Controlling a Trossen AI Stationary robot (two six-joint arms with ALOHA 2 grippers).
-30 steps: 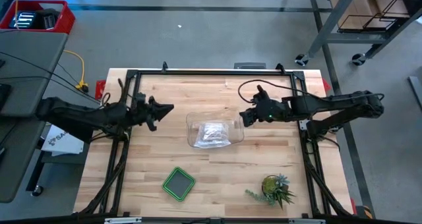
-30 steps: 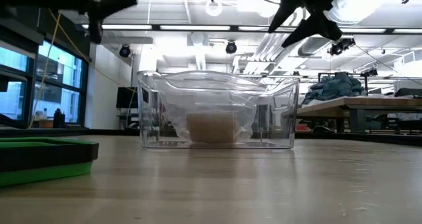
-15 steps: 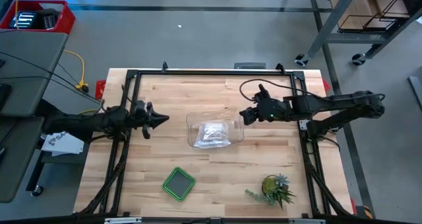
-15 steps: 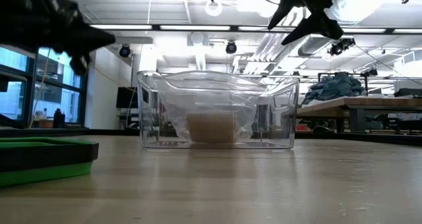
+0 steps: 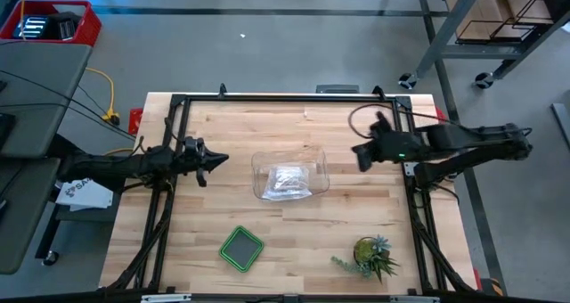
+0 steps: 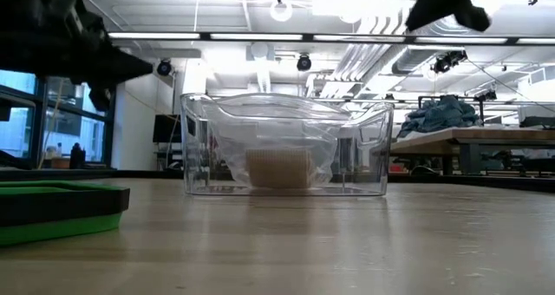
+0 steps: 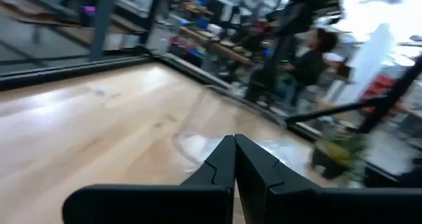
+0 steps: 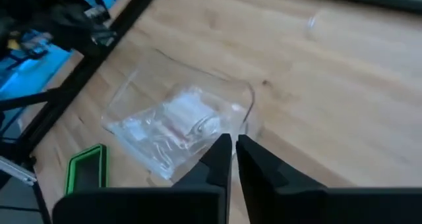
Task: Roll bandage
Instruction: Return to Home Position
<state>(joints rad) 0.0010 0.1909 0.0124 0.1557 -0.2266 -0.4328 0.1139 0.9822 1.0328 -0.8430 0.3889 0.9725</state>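
Matt pale wood table point(image 5: 267, 125); glossy clear plastic tub point(image 5: 321, 166) (crinkly bag point(image 6: 230, 152) inside); finely textured white gauze bandage point(image 5: 287, 179).

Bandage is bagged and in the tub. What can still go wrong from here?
1. The clear rectangular plastic tub stands between the left gripper and the right gripper; an arm dipping low might clip its rim.
2. The tub is open-topped, so a knock could spill the crinkly clear bag holding the white gauze bandage roll.

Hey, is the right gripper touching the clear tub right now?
Apart. The high view shows a strip of bare wood between the right gripper and the tub; the gripper sits off to the tub's side.
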